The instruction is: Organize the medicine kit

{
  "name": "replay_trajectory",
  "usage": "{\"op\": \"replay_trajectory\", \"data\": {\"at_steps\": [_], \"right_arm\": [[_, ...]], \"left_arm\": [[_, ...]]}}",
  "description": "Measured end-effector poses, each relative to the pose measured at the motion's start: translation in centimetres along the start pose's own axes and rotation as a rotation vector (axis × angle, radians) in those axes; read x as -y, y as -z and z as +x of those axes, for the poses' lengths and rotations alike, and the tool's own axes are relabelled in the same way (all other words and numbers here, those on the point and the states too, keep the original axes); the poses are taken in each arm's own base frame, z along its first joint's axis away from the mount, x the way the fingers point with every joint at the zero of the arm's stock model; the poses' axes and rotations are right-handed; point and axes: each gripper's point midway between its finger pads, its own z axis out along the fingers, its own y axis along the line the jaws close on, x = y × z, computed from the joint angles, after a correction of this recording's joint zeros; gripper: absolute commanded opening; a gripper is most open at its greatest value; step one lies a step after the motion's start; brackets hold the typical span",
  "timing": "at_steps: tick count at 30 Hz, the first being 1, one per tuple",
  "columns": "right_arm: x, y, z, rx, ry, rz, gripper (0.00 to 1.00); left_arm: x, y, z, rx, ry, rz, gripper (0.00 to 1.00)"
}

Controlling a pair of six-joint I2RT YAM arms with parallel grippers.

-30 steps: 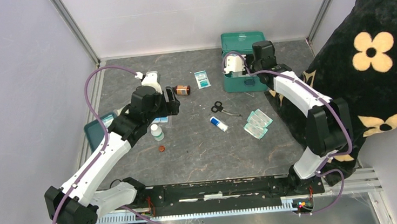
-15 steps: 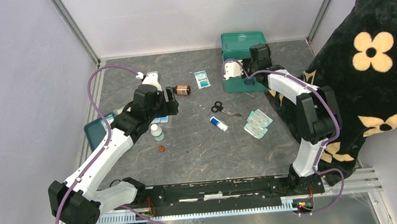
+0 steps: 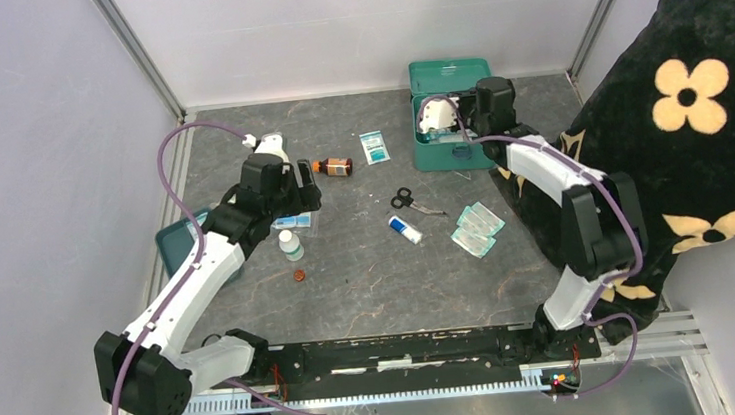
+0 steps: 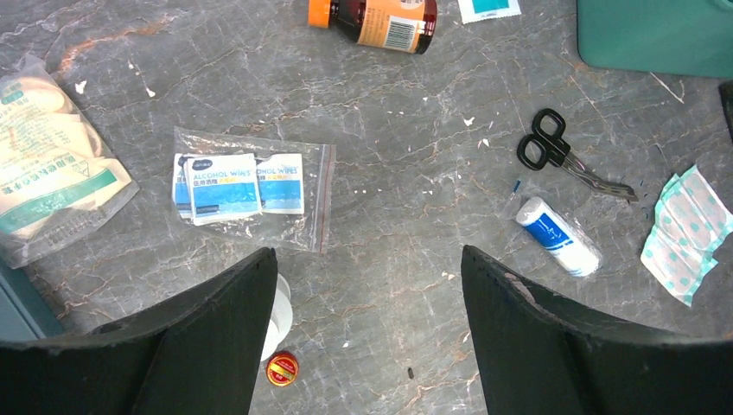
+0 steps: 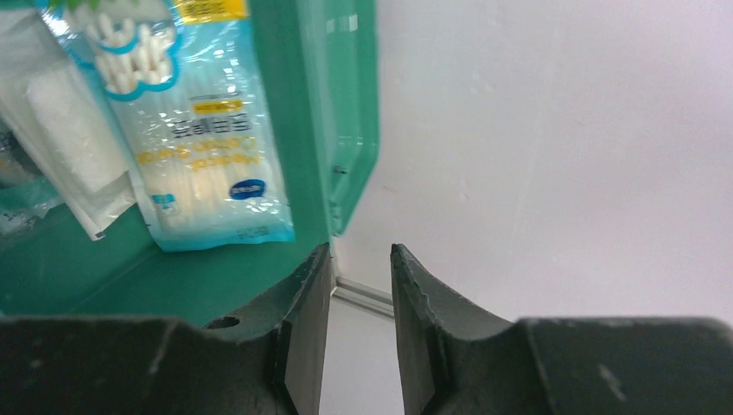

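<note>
The teal-green medicine kit [image 3: 451, 148] stands at the back of the table with its lid up. In the right wrist view its inside [image 5: 251, 277] holds a cotton-swab packet [image 5: 203, 138] and a white gauze packet [image 5: 73, 130]. My right gripper [image 5: 361, 259] hovers at the kit's rim with its jaws a small gap apart and nothing between them. My left gripper [image 4: 369, 259] is wide open and empty above the table, over a bag of alcohol wipes [image 4: 251, 186]. The left gripper [image 3: 308, 185] also shows in the top view.
Loose on the table: a brown bottle [image 4: 380, 13], scissors [image 4: 562, 156], a blue-white tube [image 4: 557, 235], plasters [image 4: 691, 220], a gauze packet [image 4: 47, 164], a white bottle [image 4: 275, 303], a red tin [image 4: 281, 367], a teal sachet [image 3: 373, 147]. A shallow teal tray [image 3: 178, 246] lies at the left. A black flowered cloth [image 3: 696, 108] fills the right.
My right gripper has shifted slightly back over the kit. My left gripper has drawn a little to the left. Nothing was picked up or let go.
</note>
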Motion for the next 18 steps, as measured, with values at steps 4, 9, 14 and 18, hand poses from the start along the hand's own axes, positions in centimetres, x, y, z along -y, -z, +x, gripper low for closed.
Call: {"op": "replay_trajectory", "data": {"at_steps": [4,9,14,18], "right_arm": [[2.7,3.9,-0.5,0.026,-0.107,0.133,0.36],[6.2,8.5,-1.1,0.085,-0.412,0.312,0.36],[7.4,11.0,-1.7,0.151,-0.822,0.377,0.36],[6.2,11.6,-2.5,0.183,-1.143,0.335,0.37]], "left_arm": [[-1.0,-0.1,-0.2,-0.003,0.023,-0.015,0.85],[-3.2,-0.9,-0.9,-0.013,0.07,-0.065,0.85],[-6.6,-2.0,-1.5,-0.038,0.13,-0.156,0.85],[-9.1,-2.8,-1.3,-0.071,0.161,-0.238,0.83]]}}
